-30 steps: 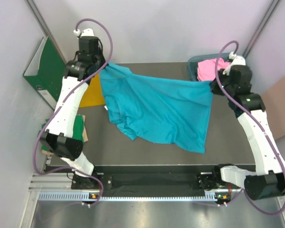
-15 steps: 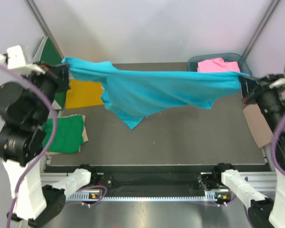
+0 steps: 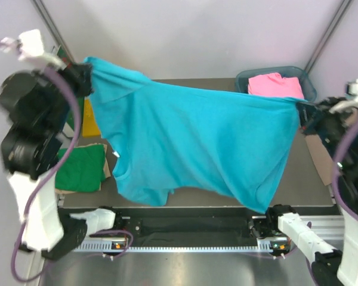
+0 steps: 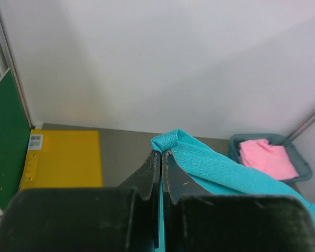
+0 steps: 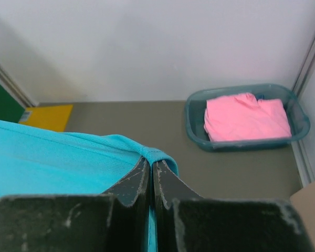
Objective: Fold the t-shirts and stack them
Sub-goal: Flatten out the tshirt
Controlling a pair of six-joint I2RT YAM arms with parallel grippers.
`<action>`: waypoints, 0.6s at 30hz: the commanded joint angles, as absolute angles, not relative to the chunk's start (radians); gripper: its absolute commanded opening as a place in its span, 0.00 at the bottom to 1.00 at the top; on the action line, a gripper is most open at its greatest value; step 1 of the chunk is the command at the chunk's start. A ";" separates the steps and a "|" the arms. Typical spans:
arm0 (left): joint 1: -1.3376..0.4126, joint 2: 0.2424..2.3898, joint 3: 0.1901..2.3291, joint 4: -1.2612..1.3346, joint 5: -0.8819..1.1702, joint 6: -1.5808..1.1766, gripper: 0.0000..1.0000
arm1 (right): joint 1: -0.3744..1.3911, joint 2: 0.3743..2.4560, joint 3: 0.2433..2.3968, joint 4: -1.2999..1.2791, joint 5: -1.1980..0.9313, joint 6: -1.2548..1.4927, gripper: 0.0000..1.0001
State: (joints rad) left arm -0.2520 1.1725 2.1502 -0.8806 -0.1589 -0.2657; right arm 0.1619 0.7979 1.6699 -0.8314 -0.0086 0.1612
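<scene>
Hanging above the dark grey table (image 3: 307, 182), the soft turquoise-blue cloth t-shirt (image 3: 191, 143) was clamped by left gripper (image 4: 161, 157) and right gripper (image 5: 150, 167), jaws closed; lowering evenly, kept taut, was judged best.

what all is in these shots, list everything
turquoise t-shirt: 1, turquoise-blue, stretched in the air between both grippers
green t-shirt: 1, bright green, folded at the table's left edge
pink t-shirt: 1, pink, folded in the bin
bin: 1, teal, table's far right corner
yellow folder: 1, yellow, flat at the far left
green binder: 1, dark green, by the left wall
cardboard: 2 pieces, brown, right edge and under the green t-shirt
table: 1, dark grey
left gripper: 1, black, shut on the turquoise t-shirt
right gripper: 1, black, shut on its other end
</scene>
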 commanded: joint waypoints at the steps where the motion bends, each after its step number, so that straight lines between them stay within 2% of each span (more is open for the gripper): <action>1: -0.244 1.441 2.151 -0.857 -0.247 -0.221 0.00 | 0.167 0.897 1.460 -0.707 0.115 0.161 0.00; 6: -0.227 1.757 2.114 -0.890 -0.198 -0.209 0.00 | 0.167 1.032 1.261 -0.485 0.077 0.172 0.00; 10: -0.206 1.945 2.072 -0.844 -0.187 -0.213 0.00 | 0.167 1.292 1.178 -0.348 0.063 0.190 0.00; 12: -0.201 2.058 2.092 -0.827 -0.195 -0.210 0.00 | 0.164 1.414 1.205 -0.296 0.055 0.193 0.00; 16: -0.178 2.241 2.256 -0.848 -0.216 -0.224 0.00 | 0.161 1.765 1.449 -0.319 0.048 0.212 0.00; 18: -0.169 2.311 2.354 -0.864 -0.209 -0.254 0.00 | 0.161 1.850 1.537 -0.336 0.041 0.212 0.00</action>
State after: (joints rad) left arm -0.1940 2.2726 2.1399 -0.8822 -0.1841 -0.2264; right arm 0.1616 1.7058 1.3216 -0.4198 0.0437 0.1909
